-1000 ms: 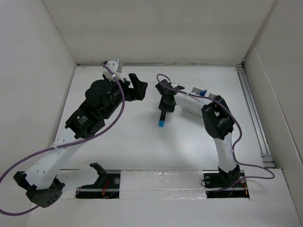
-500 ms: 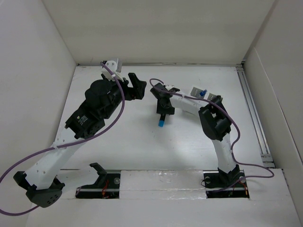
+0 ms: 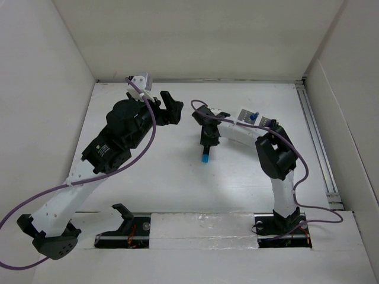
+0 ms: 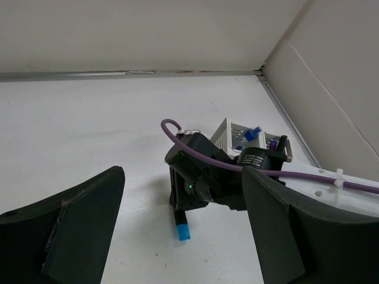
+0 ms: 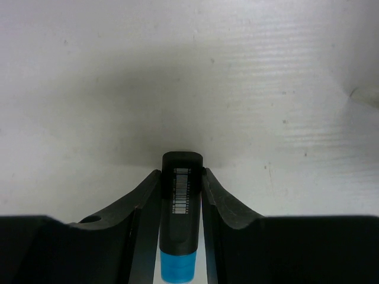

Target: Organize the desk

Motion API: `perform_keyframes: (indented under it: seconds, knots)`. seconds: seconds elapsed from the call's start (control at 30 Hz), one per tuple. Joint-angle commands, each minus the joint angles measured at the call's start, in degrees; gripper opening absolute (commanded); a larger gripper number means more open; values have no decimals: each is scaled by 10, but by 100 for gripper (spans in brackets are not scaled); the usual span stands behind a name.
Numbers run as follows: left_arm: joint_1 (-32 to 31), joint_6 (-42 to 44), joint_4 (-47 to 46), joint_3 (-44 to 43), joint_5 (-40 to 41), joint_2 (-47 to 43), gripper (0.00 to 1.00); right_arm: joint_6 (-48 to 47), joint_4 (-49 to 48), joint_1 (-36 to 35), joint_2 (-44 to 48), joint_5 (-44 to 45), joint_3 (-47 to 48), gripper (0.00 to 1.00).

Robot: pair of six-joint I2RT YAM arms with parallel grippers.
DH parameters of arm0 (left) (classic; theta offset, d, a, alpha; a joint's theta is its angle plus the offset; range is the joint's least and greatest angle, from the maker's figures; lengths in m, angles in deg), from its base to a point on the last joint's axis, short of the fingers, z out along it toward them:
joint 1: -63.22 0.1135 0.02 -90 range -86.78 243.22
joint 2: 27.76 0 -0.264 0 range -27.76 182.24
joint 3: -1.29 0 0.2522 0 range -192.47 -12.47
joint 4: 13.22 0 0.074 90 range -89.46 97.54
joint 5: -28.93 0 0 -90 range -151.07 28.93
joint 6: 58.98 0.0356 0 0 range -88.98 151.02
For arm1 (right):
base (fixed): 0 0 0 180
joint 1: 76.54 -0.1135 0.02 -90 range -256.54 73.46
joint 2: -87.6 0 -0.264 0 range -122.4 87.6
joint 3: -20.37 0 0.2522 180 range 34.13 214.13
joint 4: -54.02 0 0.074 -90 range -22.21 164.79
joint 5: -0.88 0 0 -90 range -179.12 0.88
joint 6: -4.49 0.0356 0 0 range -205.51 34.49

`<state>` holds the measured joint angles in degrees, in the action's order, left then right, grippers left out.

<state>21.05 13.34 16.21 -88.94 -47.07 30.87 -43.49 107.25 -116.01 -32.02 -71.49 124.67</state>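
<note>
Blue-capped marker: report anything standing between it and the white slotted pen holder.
No loose object does. The right claw grips the marker; only the right arm's own forearm lies between it and the pen holder.

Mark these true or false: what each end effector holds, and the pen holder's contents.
1. The right end effector grips a black marker with a blue end. True.
2. The left end effector is shut on a pen. False: it is open and empty.
3. The white pen holder is empty. False: a blue-tipped pen stands in it.
4. The pen holder stands on the desk, right of the marker. True.
</note>
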Motion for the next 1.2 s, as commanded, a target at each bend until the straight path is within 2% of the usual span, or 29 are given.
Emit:
perform_keyframes:
  seconds: [0.0,0.23,0.43,0.5,0.73,0.97,1.17]
  knots:
    - [-1,-10,-21,3,-3,-5,77,4,-41,0,95,-23,-13,1]
    - [-1,-24,-27,-6,-24,17,77,1,-48,66,258,-38,-61,1]
    - [-1,-38,-23,-16,-57,46,76,-25,-57,217,369,-40,-130,2]
    - [-1,-41,-28,-18,-72,52,76,-31,-40,278,379,-16,-135,2]
    - [-1,-45,-21,-28,-102,85,76,-73,-38,421,388,43,-142,2]
    - [-1,-40,-25,-34,-107,96,76,-101,-46,439,354,91,-106,3]
    - [-1,-29,-27,-35,-98,97,76,-116,-53,375,334,159,-100,3]
